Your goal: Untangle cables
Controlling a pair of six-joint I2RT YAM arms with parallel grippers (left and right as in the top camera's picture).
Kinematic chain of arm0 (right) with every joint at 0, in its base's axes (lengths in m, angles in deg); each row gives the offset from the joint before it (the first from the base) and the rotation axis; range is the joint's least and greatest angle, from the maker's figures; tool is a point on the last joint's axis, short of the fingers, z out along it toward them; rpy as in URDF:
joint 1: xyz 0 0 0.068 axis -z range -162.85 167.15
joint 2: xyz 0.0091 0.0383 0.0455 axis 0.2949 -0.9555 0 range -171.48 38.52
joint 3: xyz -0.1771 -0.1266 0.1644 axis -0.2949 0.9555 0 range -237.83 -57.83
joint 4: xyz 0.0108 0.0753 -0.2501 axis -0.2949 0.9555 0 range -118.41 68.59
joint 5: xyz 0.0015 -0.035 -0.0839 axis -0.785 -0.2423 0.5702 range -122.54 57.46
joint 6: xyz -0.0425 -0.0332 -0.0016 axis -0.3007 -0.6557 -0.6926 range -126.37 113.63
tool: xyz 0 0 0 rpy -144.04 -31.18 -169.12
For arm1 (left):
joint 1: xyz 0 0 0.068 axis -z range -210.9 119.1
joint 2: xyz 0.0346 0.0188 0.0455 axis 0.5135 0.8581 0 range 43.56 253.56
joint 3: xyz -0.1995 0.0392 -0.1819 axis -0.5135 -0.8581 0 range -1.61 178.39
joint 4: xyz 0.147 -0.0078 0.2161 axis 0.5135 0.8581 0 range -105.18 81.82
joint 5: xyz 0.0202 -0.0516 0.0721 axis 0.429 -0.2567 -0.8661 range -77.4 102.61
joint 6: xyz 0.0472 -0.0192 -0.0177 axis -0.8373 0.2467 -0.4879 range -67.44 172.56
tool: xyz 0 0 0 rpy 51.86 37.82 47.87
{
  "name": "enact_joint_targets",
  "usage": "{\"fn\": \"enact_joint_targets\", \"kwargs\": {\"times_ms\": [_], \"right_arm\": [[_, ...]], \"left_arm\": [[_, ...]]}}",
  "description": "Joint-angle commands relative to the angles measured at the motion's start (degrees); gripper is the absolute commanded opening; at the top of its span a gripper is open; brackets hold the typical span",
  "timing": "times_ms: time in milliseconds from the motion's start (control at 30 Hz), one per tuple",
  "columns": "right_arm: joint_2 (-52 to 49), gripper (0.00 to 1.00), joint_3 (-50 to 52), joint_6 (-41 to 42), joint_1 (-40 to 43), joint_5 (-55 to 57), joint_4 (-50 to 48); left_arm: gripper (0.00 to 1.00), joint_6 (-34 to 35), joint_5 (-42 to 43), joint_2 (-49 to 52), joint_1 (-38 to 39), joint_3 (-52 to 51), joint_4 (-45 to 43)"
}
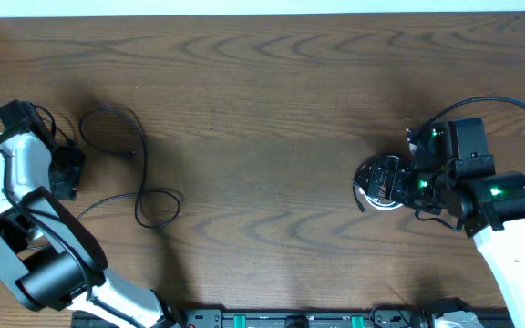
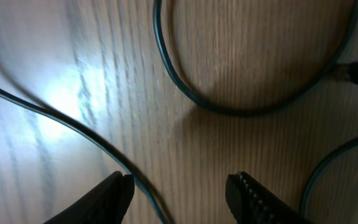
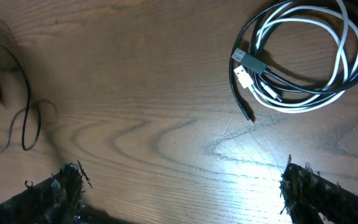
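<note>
L side, nearest the wrist cam: the left pincer point(image 2: 180, 183) is seen released, jaws apart, nothing clamped btwn them. 1 strand of the loose black cable point(image 2: 241, 113) is seen running just beside the inner face of 1 finger, seemingly w/o being pinched. A wider bend, apparently of the same cable, is laid further out on the desk point(image 1: 262, 91). From overhead this cable is shown apart from the other 2, spread in open loops at the L end, w/ 1 small loop crossed over itself.

R side: the right pincer point(image 3: 182, 171) is held wide apart above bare wood, nothing grasped. Just beyond it, the white cable point(image 3: 294, 107) and the 2nd black cable point(image 3: 241, 102) are found wound together in 1 round coil, plug ends bunched at 1 edge. Far off, the loose black cable can be made out, well apart from the coil.

Progress is judged at approx. 1 of 3: 1 cable is freed, 2 are left interwound. Remaining work is reckoned as: coil to be opened, white to be drawn out of black, each to be laid separately.
</note>
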Motion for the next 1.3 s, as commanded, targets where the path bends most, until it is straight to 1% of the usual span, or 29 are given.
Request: {"fn": "enact_joint_targets", "kwargs": {"times_ms": [0,67,233,300,500,600,967,1267], "right_arm": [[-0.04,0.99,-0.5,-0.09,-0.22,-0.26,0.09],[-0.04,0.99,-0.5,-0.09,-0.22,-0.28,0.09],[-0.04,0.99,-0.5,-0.09,-0.22,-0.28,0.09],[-0.04,0.99,-0.5,-0.09,-0.22,-0.26,0.09],[-0.04,0.99,-0.5,-0.09,-0.22,-0.28,0.09],[-0.04,0.99,-0.5,-0.09,-0.22,-0.26,0.09],[-0.04,0.99,-0.5,-0.09,-0.22,-0.26,0.07],[-0.04,0.99,-0.5,-0.09,-0.22,-0.28,0.09]], "left_arm": [[0.54,1.9,2.6,2.23,0.22,-0.59,0.13],[0.54,3.1,2.6,2.91,0.22,-1.16,0.13],[0.54,9.79,2.6,3.52,0.22,-2.51,1.9],[0.54,11.34,2.6,3.58,0.22,-2.82,2.08],[0.54,11.47,2.54,3.63,0.22,-2.91,1.9],[0.54,11.45,1.22,3.87,0.22,-3.04,1.57],[0.53,11.45,1.09,7.52,0.2,-3.28,-0.15],[0.44,11.47,1.09,7.78,0.22,-3.39,-0.59]]}}
